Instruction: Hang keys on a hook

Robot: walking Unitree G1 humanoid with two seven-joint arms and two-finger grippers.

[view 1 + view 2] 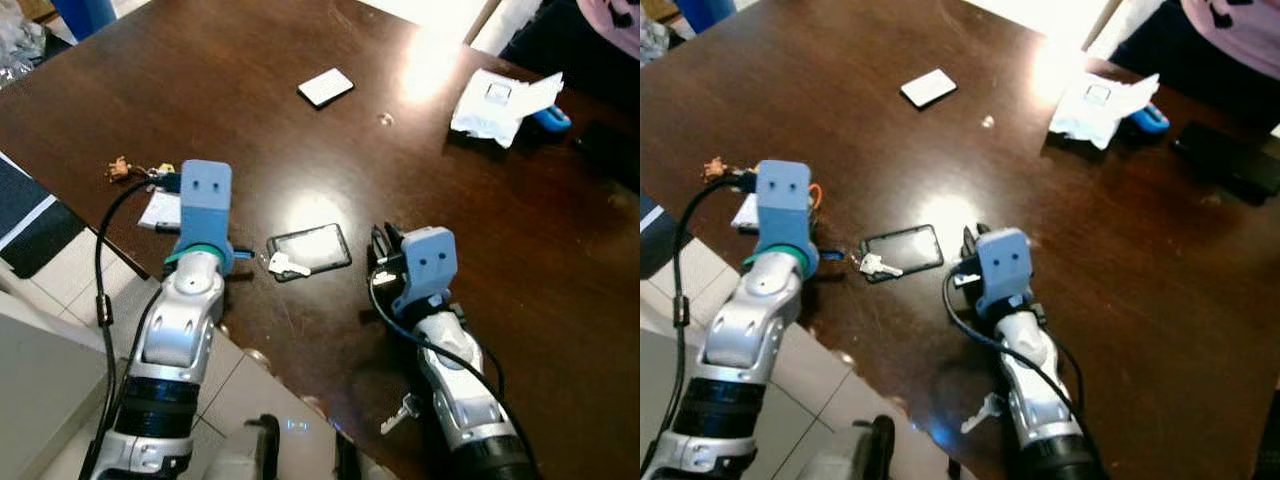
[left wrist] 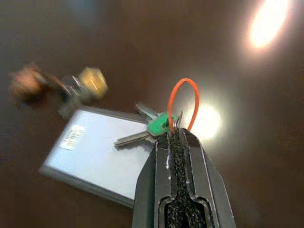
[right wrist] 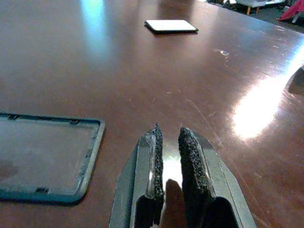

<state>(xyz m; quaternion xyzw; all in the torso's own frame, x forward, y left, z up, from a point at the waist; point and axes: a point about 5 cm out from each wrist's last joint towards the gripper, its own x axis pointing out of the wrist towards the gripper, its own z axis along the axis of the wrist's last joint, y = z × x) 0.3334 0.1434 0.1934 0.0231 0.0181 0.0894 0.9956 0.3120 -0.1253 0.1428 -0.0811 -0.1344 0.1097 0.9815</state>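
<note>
My left gripper (image 2: 173, 130) is shut on a bunch of keys with a green-headed key (image 2: 159, 124) and an orange loop (image 2: 185, 80). It holds them just over a white card (image 2: 95, 152) at the table's left edge. In the left eye view the blue wrist mount (image 1: 205, 195) hides these keys. A second bunch with a brass piece (image 2: 88, 80) lies beside the card. A silver key (image 1: 285, 265) rests on a dark flat case (image 1: 315, 248). My right gripper (image 3: 168, 135) rests low over the table right of that case, with a narrow gap between its fingers and nothing in it.
The dark wooden table (image 1: 250, 120) ends close before me, with tiled floor to the left. Another key (image 1: 400, 412) lies at the near edge by my right arm. Further back are a white card (image 1: 326, 87), a white packet (image 1: 500, 100) and a seated person (image 1: 610, 25).
</note>
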